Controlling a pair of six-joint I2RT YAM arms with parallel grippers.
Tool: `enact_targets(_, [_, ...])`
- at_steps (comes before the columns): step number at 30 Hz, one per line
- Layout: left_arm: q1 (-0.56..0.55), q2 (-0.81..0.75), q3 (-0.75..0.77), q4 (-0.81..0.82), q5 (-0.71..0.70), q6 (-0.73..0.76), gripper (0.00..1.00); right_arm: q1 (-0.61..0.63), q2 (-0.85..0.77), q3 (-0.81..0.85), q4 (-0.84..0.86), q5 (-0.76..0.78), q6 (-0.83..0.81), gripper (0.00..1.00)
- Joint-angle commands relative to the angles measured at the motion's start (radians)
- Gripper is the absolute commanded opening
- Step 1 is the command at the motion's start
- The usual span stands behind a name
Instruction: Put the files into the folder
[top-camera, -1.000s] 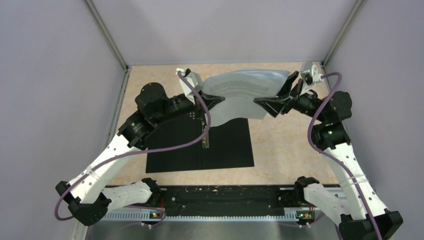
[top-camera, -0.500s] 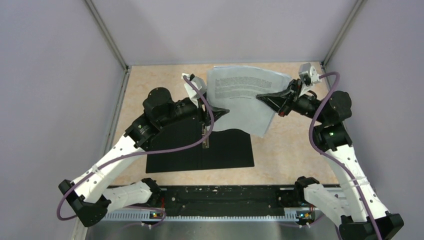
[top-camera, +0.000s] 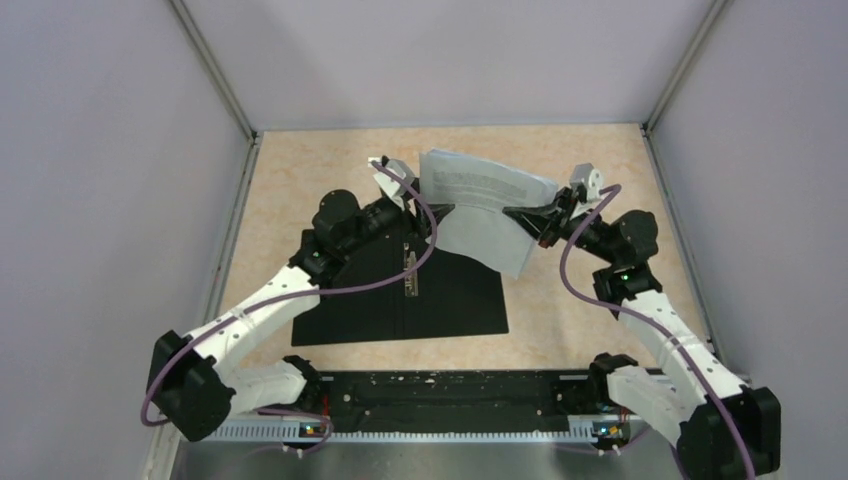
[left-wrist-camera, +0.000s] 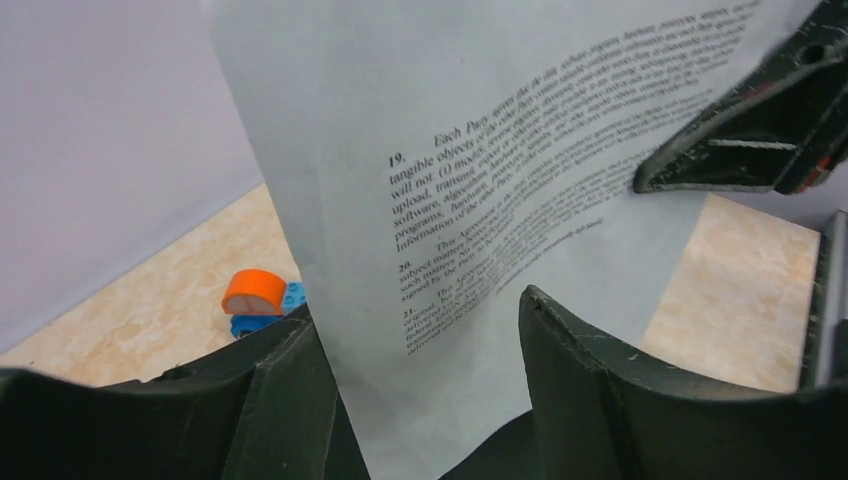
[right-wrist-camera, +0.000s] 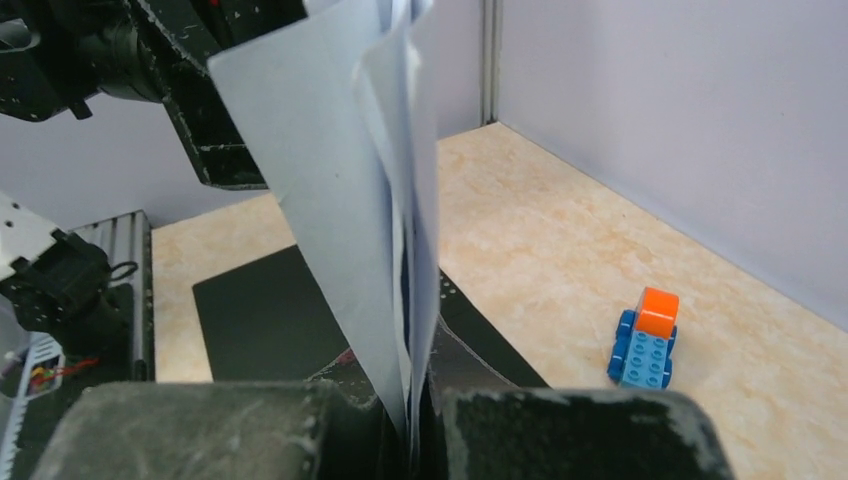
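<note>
The files (top-camera: 482, 205) are white printed sheets held upright above the table, over the far edge of the folder (top-camera: 440, 300), which lies open with its black inside up. My right gripper (top-camera: 517, 214) is shut on the sheets' right edge; in the right wrist view the files (right-wrist-camera: 350, 200) rise out of the closed right gripper (right-wrist-camera: 415, 425). My left gripper (top-camera: 440, 212) is open at their left edge. In the left wrist view the files (left-wrist-camera: 480, 150) hang loosely between the spread jaws of the left gripper (left-wrist-camera: 415, 310), near the left finger.
A small blue-and-orange toy truck (right-wrist-camera: 645, 340) stands on the beige table beyond the sheets, also seen as the truck (left-wrist-camera: 262, 300) in the left wrist view. Grey walls close in the table on three sides. The metal clip strip (top-camera: 410, 272) runs along the folder's middle.
The left gripper has opened and let go of the files, while the right gripper has shut on them. The bowed sheets now hang straighter, and both arms have drawn nearer the folder.
</note>
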Motion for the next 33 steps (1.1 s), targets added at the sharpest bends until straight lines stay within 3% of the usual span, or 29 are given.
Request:
enact_targets(1, [0.030, 0.066, -0.057, 0.283, -0.017, 0.001, 0.68, 0.009, 0.063, -0.057, 0.291, -0.022, -0.071, 0.00])
enact_targets(5, [0.042, 0.162, -0.079, 0.372, 0.009, 0.062, 0.67, 0.008, 0.103, -0.141, 0.473, 0.014, -0.077, 0.00])
enact_targets(23, [0.082, 0.319, -0.097, 0.501, 0.033, 0.060, 0.72, 0.018, 0.227, -0.319, 0.629, 0.119, -0.128, 0.00])
enact_targets(27, [0.108, 0.254, -0.143, 0.554, -0.169, -0.036, 0.76, 0.025, 0.211, -0.367, 0.642, 0.152, -0.142, 0.00])
enact_targets(30, [0.144, 0.235, -0.080, 0.411, -0.349, -0.104, 0.75, 0.032, 0.194, -0.379, 0.615, 0.162, -0.157, 0.00])
enact_targets(33, [0.175, 0.287, 0.022, 0.284, -0.413, -0.172, 0.73, 0.046, 0.183, -0.380, 0.594, 0.177, -0.172, 0.00])
